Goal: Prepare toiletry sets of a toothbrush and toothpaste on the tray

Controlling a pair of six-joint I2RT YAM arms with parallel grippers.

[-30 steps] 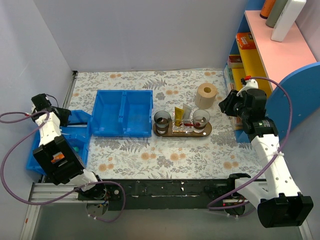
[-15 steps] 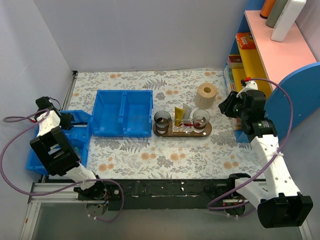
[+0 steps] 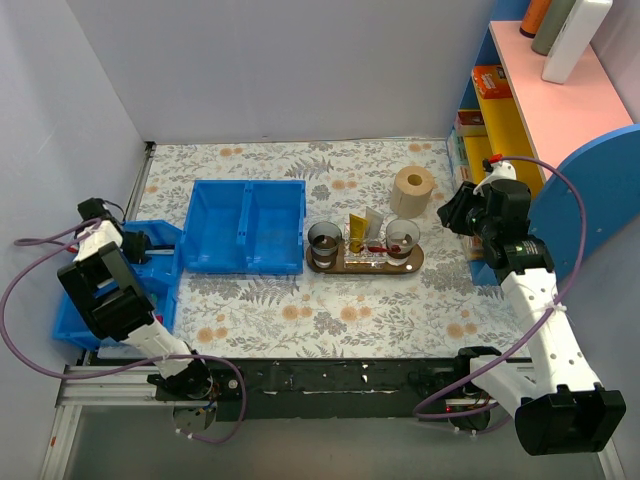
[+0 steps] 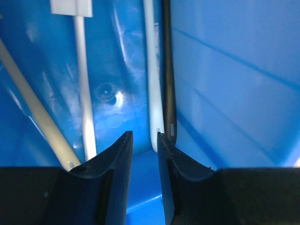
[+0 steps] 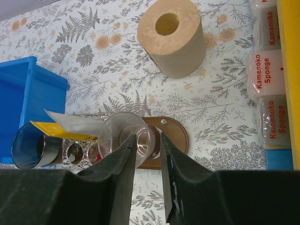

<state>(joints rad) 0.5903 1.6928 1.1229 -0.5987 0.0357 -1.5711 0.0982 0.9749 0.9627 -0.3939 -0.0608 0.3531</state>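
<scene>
Now left arm folded into blue bin, right arm raised beside tray — both jaws slightly apart, empty.

Overhead and right wrist share the tray; left seemingly inside bin.

Left wrist: toothbrush handles in the bin run off the top edge, heads unseen. Right wrist: tray mostly behind the cups, sponge packs partly behind yellow shelf edge. Top view: toothpaste print too small.
</scene>
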